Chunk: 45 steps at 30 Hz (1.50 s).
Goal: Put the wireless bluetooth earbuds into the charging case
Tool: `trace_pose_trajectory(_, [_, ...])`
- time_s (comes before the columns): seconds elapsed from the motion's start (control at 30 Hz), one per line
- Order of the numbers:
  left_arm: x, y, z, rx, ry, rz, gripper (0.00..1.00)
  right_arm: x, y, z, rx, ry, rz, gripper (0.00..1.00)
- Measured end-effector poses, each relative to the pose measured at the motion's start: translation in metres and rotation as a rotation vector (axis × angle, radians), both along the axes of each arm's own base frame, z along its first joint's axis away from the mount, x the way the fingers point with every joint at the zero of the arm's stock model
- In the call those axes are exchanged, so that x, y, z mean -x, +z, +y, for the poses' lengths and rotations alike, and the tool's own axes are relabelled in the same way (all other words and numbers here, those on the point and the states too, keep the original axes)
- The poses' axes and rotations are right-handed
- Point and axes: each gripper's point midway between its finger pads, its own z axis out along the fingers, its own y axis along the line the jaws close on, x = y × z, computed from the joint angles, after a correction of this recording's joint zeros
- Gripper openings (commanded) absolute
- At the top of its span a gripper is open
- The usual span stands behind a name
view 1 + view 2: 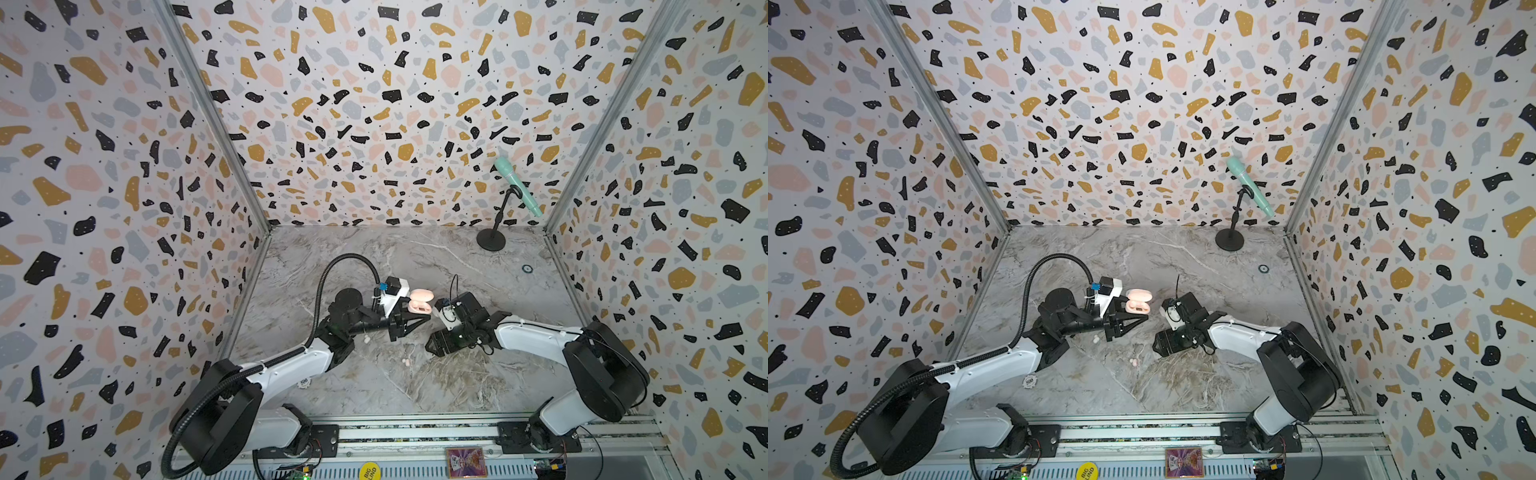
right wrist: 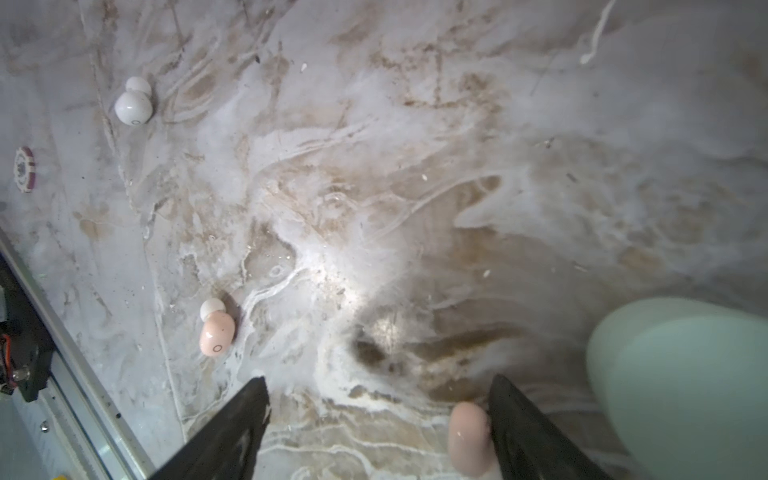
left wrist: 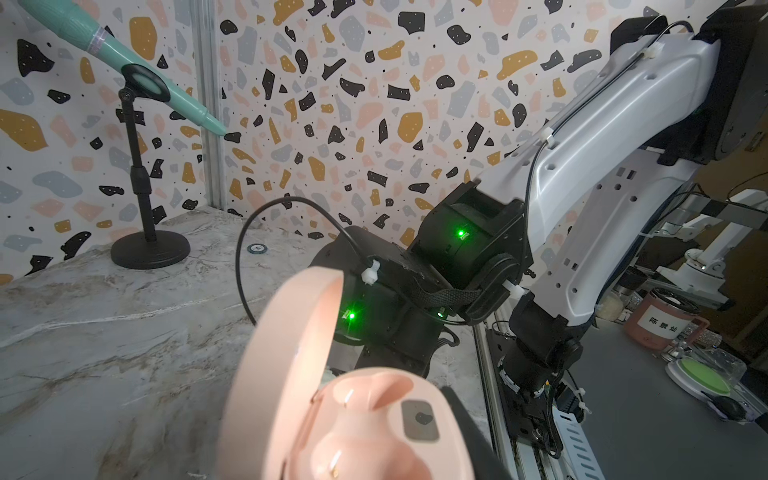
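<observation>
**Marble tabletop** (image 1: 374, 257): carries most items below.

**Mint-green microphone** (image 1: 517, 187): tilted on a black stand (image 1: 491, 240) in the far right corner.

**Left claw** (image 1: 419, 316): jaws pinched tight on the pink charging case (image 3: 374, 424). Its lid (image 3: 282, 353) is swung open and the inner wells are exposed, turned toward the right arm.

**Right claw** (image 2: 378, 379): jaws spread wide, aimed down at the marble, clamping nothing.

**Mint-green case** (image 2: 685, 382): blurred, lying just outside one right finger (image 2: 536, 432).

**Poker chip** (image 2: 24, 168): flat on the marble, near the front rail.

**Near pink earbud** (image 2: 467, 440): on the marble, resting against the inner face of that same finger.

**Far pink earbud** (image 2: 216, 330): white-tipped, on the marble between the two arms, apart from both claws.

**White earbud** (image 2: 133, 104): on the marble, just beside the left arm in both top views.
</observation>
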Motion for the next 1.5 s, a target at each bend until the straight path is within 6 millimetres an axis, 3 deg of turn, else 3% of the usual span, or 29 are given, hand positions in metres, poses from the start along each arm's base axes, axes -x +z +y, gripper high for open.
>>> trace_pose_trajectory(0.5, [-0.001, 0.003, 0.002, 0.006, 0.005, -0.006, 0.23, -0.017, 0.022, -0.001, 0.079, -0.015, -0.029, 0.76])
trace_pose_trajectory(0.83, [-0.004, 0.007, 0.01, 0.015, 0.028, -0.008, 0.23, -0.003, -0.007, -0.01, 0.171, 0.035, 0.055, 0.8])
trace_pose_trajectory(1.5, [-0.005, 0.008, 0.012, 0.019, 0.033, 0.005, 0.23, 0.01, -0.007, -0.006, 0.189, 0.045, 0.083, 0.79])
